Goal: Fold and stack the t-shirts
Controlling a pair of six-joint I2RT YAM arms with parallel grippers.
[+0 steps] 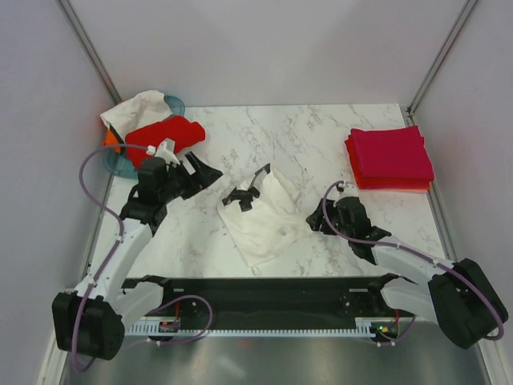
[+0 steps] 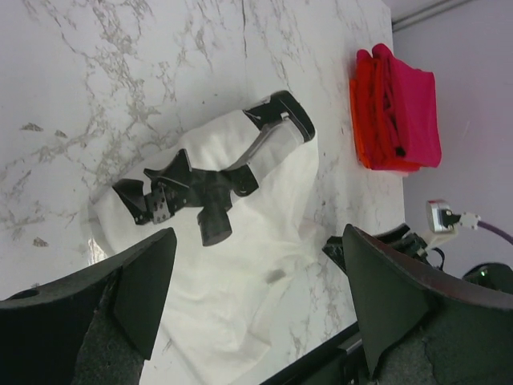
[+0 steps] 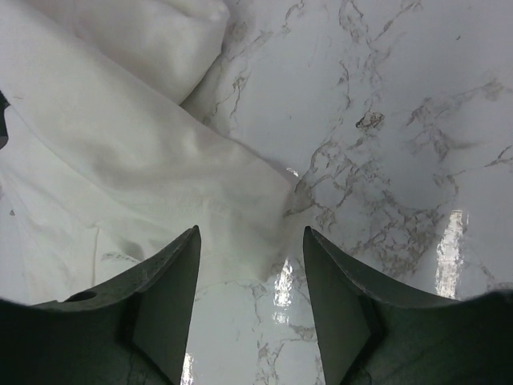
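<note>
Closest to the lens in the right wrist view, the right gripper (image 3: pixel 251 233) shows two dark, matte, wedge-shaped fingers (image 3: pixel 164 301) standing apart, closing. A creased corner of the white t-shirt (image 3: pixel 136 168) lies flat on the glossy marble table (image 3: pixel 401 120) between them, not pinched. The left wrist view gives what that close shot cannot. The same shirt is rumpled into a loose, roughly folded shape with a bold black print (image 2: pixel 200 188) across it. Beyond it sits a neat folded stack of shirts (image 2: pixel 397 108), crimson-pink on top of brighter red-orange layers. In that view the left gripper (image 2: pixel 258 237) has its jaws spread wide with nothing in them, well short of the cloth. Only the top camera shows the teal basket (image 1: pixel 120 164) at the table's far left corner. Soft shirts are heaped in it, one white (image 1: pixel 136 108), one bright red (image 1: pixel 164 132), and a sliver of orange (image 1: pixel 112 143). From above, the white printed shirt lies near the middle of the table and the folded stack near the far right edge. The left arm rises from its base and bends forward, its wrist just beside the basket and its fingers aimed toward the centre. The right arm lies low and stretched inward, its gripper at the shirt's right edge.
</note>
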